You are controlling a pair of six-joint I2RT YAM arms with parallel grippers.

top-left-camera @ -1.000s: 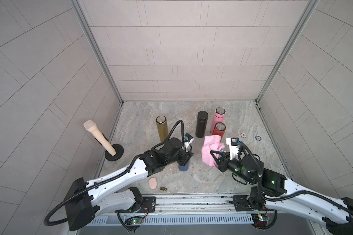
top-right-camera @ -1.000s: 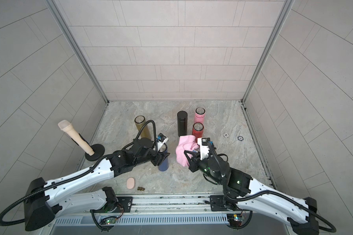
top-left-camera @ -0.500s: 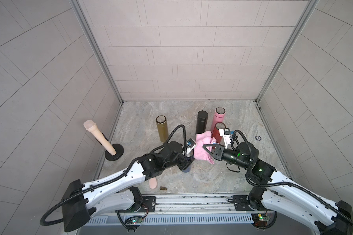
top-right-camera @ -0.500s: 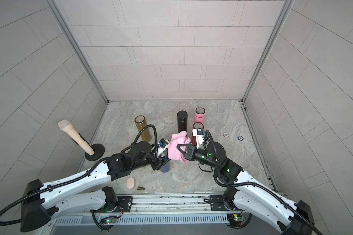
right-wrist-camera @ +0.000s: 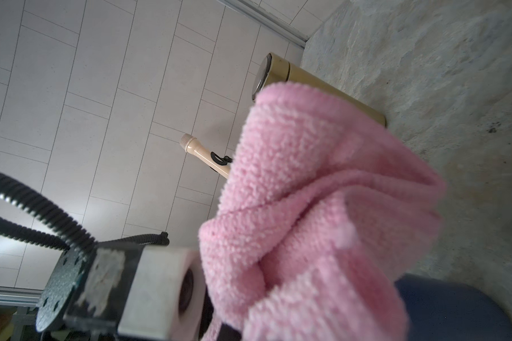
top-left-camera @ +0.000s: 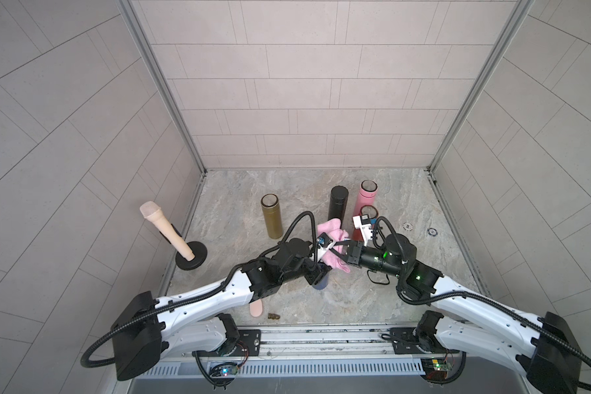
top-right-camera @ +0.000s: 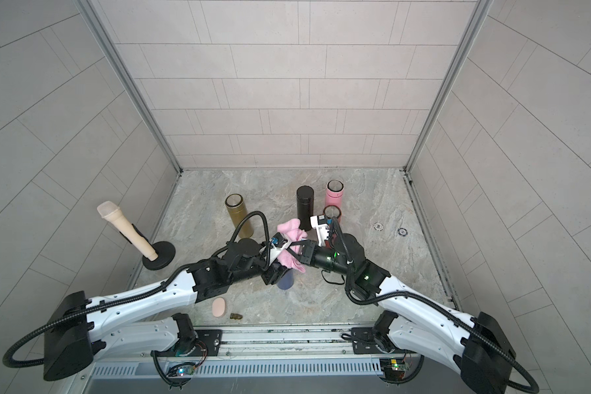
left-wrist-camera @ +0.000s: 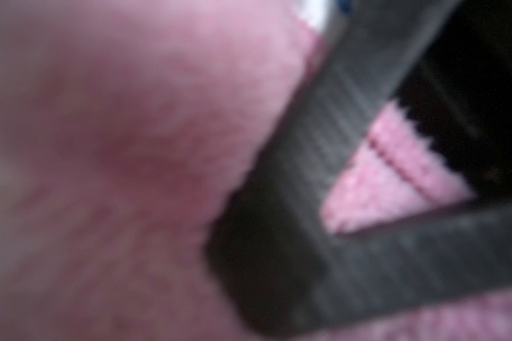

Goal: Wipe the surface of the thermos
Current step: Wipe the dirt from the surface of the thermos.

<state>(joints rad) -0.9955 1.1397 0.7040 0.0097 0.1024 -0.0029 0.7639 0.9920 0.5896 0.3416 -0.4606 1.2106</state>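
R end effector [top-left-camera: 334,250], clamped on pink cloth [top-left-camera: 330,231], has swung across from the right; cloth now over blue thermos [top-left-camera: 321,283], upright front-centre in L end effector [top-left-camera: 320,273] grip. Wiping prob. can start.

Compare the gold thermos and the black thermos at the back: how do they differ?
The gold thermos shows a shiny rimmed top; the black thermos has a plain black cap. The gold one stands alone; the black one stands close beside the pink thermos. Both stand upright on the stone floor.
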